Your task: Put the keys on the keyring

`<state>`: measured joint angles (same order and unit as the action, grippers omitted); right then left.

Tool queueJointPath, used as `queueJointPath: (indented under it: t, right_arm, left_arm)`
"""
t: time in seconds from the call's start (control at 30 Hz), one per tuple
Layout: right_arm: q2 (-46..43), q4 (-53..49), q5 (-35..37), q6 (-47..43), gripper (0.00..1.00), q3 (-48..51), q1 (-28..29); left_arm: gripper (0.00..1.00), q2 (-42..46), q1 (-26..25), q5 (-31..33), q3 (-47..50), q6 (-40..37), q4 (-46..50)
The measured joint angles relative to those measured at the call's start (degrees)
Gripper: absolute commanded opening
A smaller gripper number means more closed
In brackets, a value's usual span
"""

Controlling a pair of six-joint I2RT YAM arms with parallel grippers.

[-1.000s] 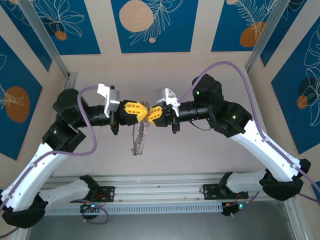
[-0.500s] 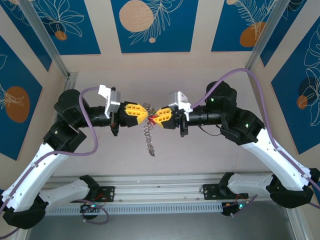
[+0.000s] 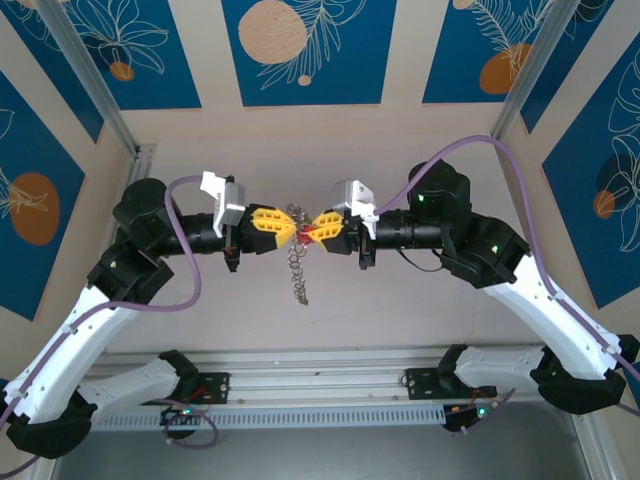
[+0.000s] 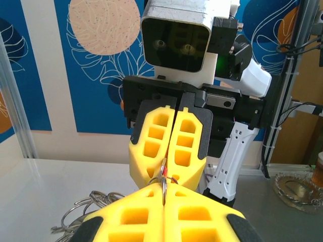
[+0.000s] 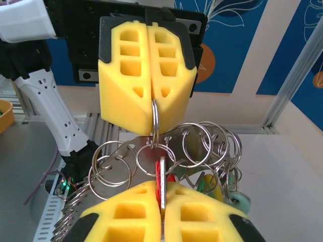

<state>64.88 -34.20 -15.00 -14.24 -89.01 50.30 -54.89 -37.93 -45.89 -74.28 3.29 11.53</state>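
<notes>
left gripper [image 3: 290, 227] clamps a loop of the keyring [image 5: 154, 118] edge-on; right gripper [image 3: 314, 229], nose to nose opposite, pinches the red key [image 5: 162, 176] (blade upright) just beside it.

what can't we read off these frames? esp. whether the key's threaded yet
Top view: red key too small; threading unreadable.
Left wrist view: key edge-on, mostly buried between left pincer and right pincer.
Right wrist view: key's lower part sunk in the right pincer; rings overlap, count unclear.
</notes>
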Motion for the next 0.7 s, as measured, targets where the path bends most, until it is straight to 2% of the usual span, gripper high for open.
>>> queueJointPath:
  t: [0.33, 0.53, 0.7]
  right_arm:
    - [0.33, -4.22, 3.08, -0.72, 0.16, -0.96, -0.13]
    - [0.0, -3.76, 3.69, -0.74, 0.29, 0.04, -0.13]
    - [-1.86, -2.64, 4.44, -0.96, 0.3, 3.3, -0.15]
  left_arm:
    - [0.0, 1.44, 0.96, 0.5, 0.0, -0.83, 0.94]
    - [0.0, 1.44, 0.96, 0.63, -0.02, -0.9, 1.53]
    - [0.0, 1.44, 0.96, 0.94, -0.07, -1.33, 2.05]
